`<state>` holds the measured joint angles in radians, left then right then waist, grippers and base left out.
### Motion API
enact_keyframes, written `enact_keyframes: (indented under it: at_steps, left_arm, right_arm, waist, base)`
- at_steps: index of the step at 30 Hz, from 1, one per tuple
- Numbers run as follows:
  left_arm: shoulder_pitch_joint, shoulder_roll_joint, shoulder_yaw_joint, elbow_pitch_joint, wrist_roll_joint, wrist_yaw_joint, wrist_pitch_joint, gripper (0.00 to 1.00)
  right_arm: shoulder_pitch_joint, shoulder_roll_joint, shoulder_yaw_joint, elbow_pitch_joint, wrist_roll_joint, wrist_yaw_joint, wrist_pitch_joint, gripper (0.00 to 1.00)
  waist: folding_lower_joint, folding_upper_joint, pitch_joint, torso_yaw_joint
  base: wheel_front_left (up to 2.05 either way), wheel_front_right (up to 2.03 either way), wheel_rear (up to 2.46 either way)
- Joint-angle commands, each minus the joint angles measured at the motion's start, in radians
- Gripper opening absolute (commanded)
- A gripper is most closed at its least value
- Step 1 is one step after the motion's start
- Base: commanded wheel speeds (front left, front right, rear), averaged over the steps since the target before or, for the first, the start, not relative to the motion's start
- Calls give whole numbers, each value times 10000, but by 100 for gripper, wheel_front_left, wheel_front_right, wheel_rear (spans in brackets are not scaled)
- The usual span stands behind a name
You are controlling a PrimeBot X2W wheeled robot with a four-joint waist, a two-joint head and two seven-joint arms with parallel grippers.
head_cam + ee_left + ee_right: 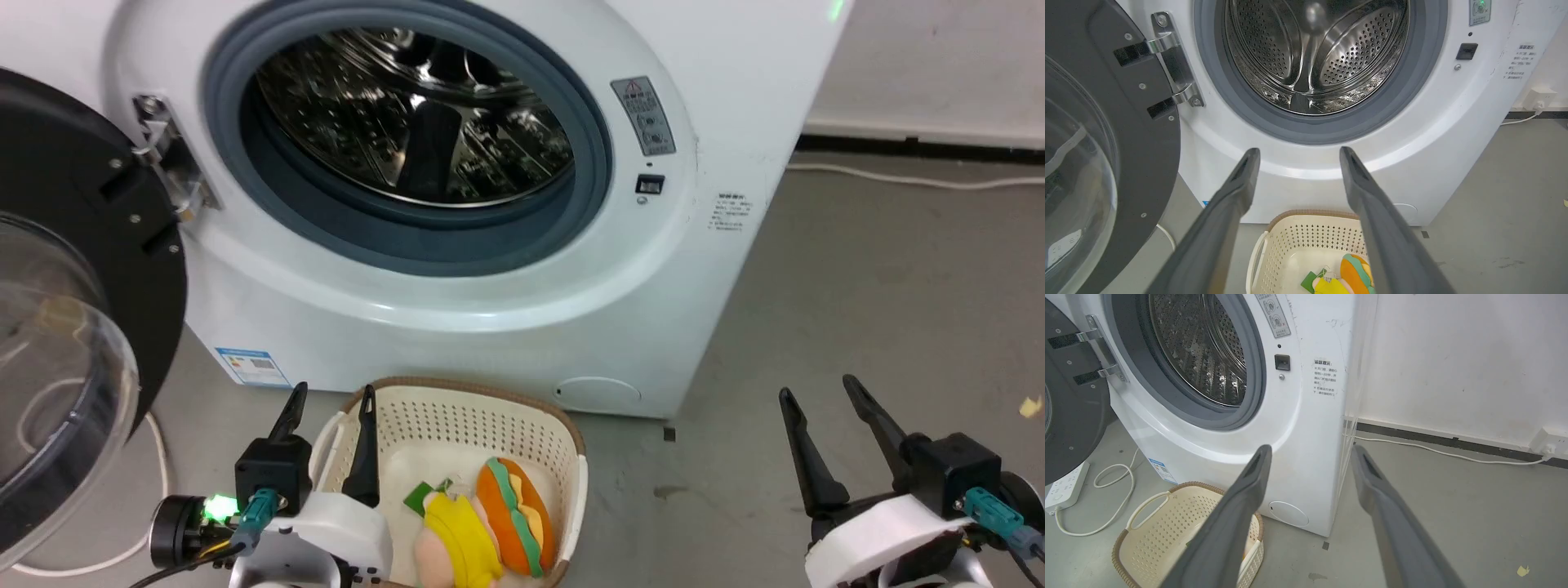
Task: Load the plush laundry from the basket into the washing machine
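Note:
The plush laundry (490,523), an orange burger with a pink figure in yellow cloth and a green tag, lies in the cream basket (457,425) on the floor before the washing machine (718,98). The porthole stands uncovered, showing the steel drum (416,114), and the black-rimmed door (73,327) is swung out to the left. My left gripper (331,400) hangs open just above the basket's left rim. My right gripper (820,392) is open over bare floor, well right of the basket. In the left wrist view the plush (1347,275) shows between my fingers.
A white cable (155,490) loops on the floor under the door, and a power strip (1065,488) lies at the left. Another cable (914,175) runs along the back wall. Grey floor (898,310) stretches to the right of the machine.

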<state>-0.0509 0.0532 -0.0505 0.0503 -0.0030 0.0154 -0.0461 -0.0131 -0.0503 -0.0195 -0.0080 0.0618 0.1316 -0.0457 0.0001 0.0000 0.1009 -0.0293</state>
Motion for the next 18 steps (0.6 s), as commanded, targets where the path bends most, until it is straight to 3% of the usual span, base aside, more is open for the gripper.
enact_keyframes:
  at_steps: [1, 18]
  left_arm:
    - [-191, 60, -33, 98, -16, 17, -80, 100]
    - [-1267, 530, -375, 2040, -19, -211, -295, 100]
  right_arm:
    - [-168, 0, -12, -46, 79, -2, -86, 100]
    - [-772, 0, 127, -91, 749, -3, -442, 100]
  waist:
    - [-1, 0, 158, -100]
    - [-1, 0, 1695, -855]
  base:
    - [0, 0, 0]
    - [0, 0, 0]
